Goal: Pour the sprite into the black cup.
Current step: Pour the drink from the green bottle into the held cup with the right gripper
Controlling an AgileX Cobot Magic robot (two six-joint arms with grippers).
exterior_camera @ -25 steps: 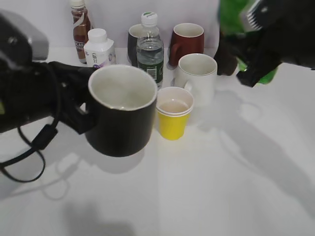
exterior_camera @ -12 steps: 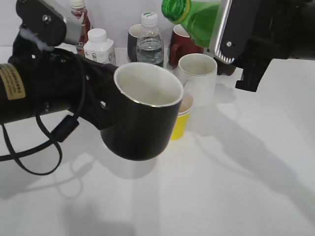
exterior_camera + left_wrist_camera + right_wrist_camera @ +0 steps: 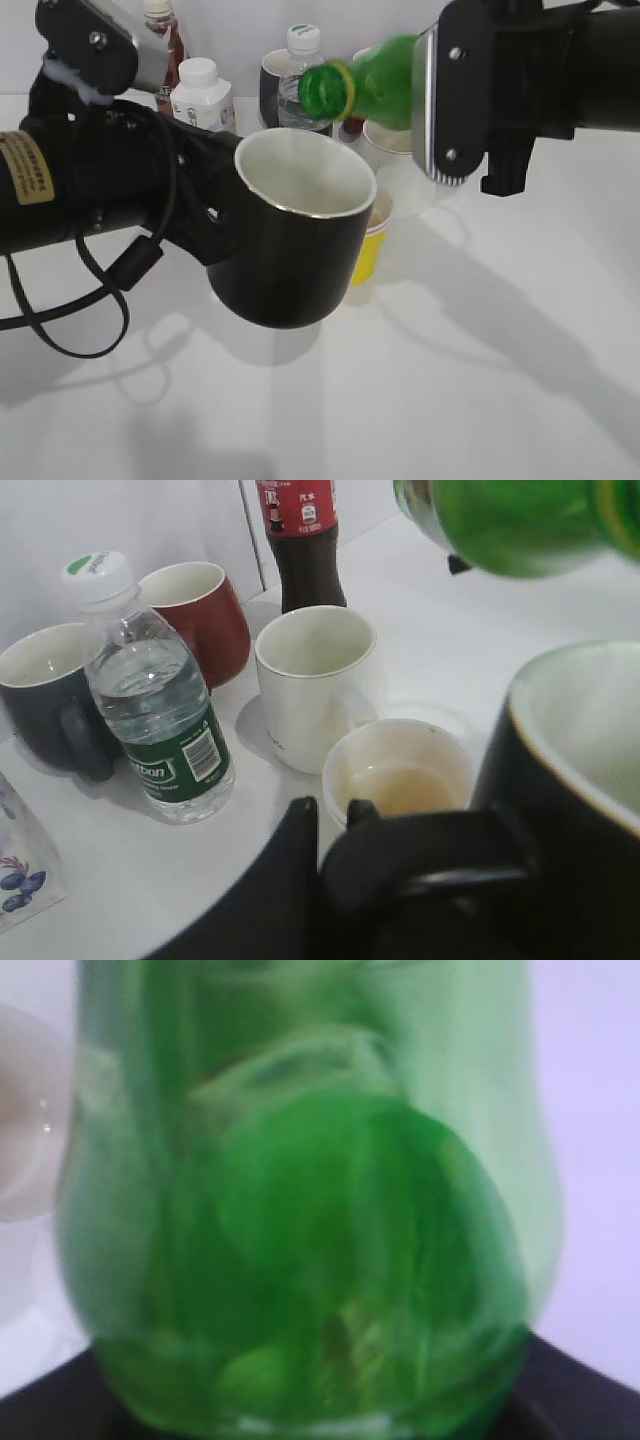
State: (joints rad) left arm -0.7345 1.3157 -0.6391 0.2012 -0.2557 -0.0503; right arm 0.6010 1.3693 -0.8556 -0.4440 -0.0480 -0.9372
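Worktop [image 3: 480,380]: white, with a cluster of containers at the back.

Left arm [image 3: 90,180] comes in from the left with the black cup [image 3: 295,235] lifted off the worktop, mouth up and tipped slightly toward the camera, white inside. Left hand [image 3: 330,875] is clenched on the cup's loop handle; the left wrist view shows black fingers [image 3: 290,870] wrapped round it.

Right arm [image 3: 530,80] enters top right. Right hand [image 3: 440,100] grips the sprite [image 3: 375,80] by the body; the right wrist view is filled across the middle with green plastic, dark hand parts just visible at the bottom corners. The bottle lies close to horizontal, neck pointing left, yellow ring at the neck, and the open mouth sits just above the cup's far rim. Can't tell whether any liquid is flowing.

Behind and beside the cup, on the worktop:
- water bottle [image 3: 155,710], white cap, upright
- cola bottle [image 3: 305,535], back of the group
- brown bottle [image 3: 162,45], back left
- white jar [image 3: 200,95], just beside the brown bottle
- white mug [image 3: 315,685], between the water bottle and the cup
- red mug [image 3: 200,615], behind the water bottle
- dark mug [image 3: 50,695], left of the water bottle, touching or nearly so
- yellow paper cup [image 3: 368,245], partly hidden behind the black cup, a little pale liquid in the bottom
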